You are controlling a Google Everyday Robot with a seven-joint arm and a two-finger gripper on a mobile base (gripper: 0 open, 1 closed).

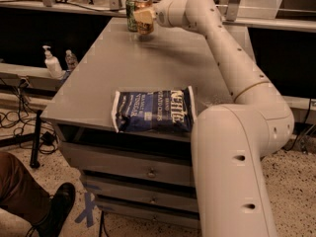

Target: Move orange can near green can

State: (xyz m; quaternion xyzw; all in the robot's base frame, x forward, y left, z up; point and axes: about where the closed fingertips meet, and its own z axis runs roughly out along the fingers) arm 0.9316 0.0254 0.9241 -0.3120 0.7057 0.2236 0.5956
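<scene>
Orange can (pixel 145 29) in gripper (pixel 144 17), (beside green can (pixel 130 15))

Chip bag (pixel 153 111) on grey table (pixel 108 63), pump bottle (pixel 51 63)

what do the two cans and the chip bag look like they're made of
The orange can, held in the gripper at the far edge of the table: likely metal, silvery rim. The green can beside it: likewise, shiny top. The chip bag: probably plastic film, glossy and crinkled.
</scene>
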